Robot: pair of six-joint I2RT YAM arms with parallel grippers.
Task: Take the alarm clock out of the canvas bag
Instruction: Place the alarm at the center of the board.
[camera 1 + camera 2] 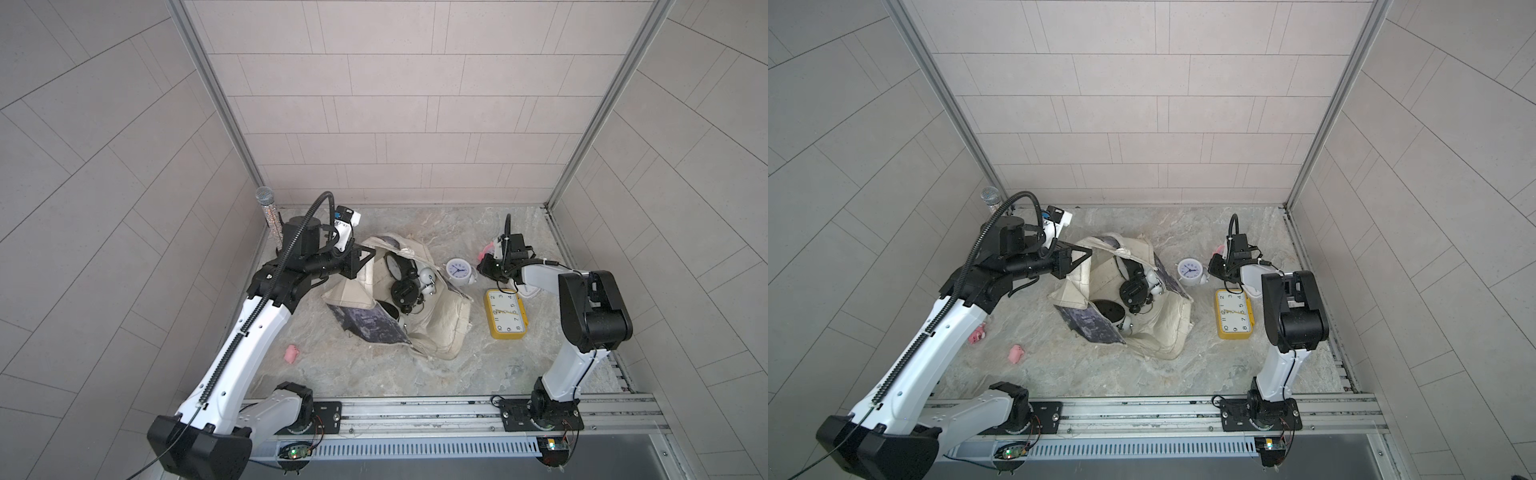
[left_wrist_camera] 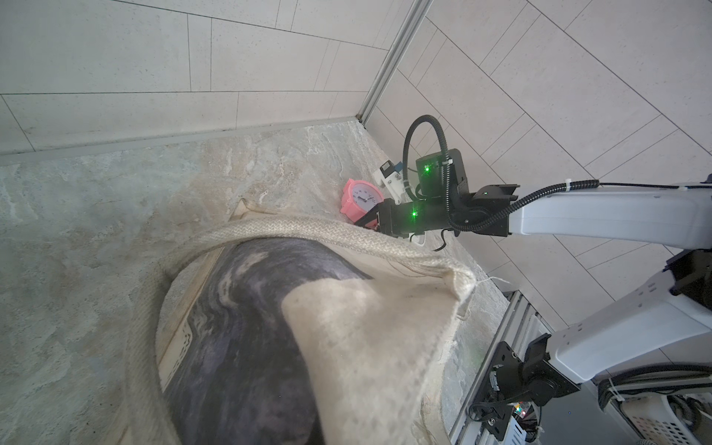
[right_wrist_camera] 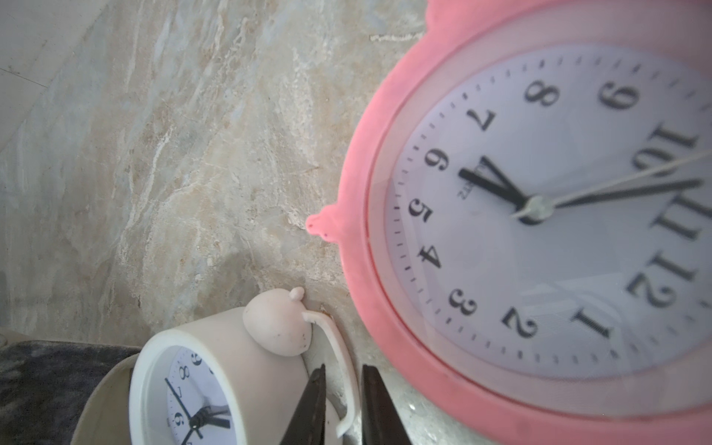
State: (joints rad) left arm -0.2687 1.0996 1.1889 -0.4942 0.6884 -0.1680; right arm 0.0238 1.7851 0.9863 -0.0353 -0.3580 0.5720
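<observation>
The canvas bag (image 1: 436, 324) (image 1: 1167, 328) lies open mid-table, cream with a dark print. My left gripper (image 1: 371, 253) (image 1: 1089, 252) is shut on its left rim and holds the mouth up; in the left wrist view the cloth (image 2: 366, 327) hides the jaws. Inside the bag lie black alarm clocks (image 1: 403, 291) (image 1: 1133, 291) and a white twin-bell one (image 1: 426, 278). A white alarm clock (image 1: 458, 272) (image 3: 192, 385) stands on the table right of the bag. My right gripper (image 1: 482, 270) (image 3: 344, 368) is narrowly open, its thin handle (image 3: 339, 362) loose between the jaws.
A yellow square clock (image 1: 505, 313) (image 1: 1234, 313) lies face up in front of the right gripper. A pink clock (image 2: 362, 200) (image 3: 539, 231) stands close behind it. Small pink pieces (image 1: 292, 353) (image 1: 978, 332) lie at the front left. A microphone (image 1: 266, 216) stands at the back left corner.
</observation>
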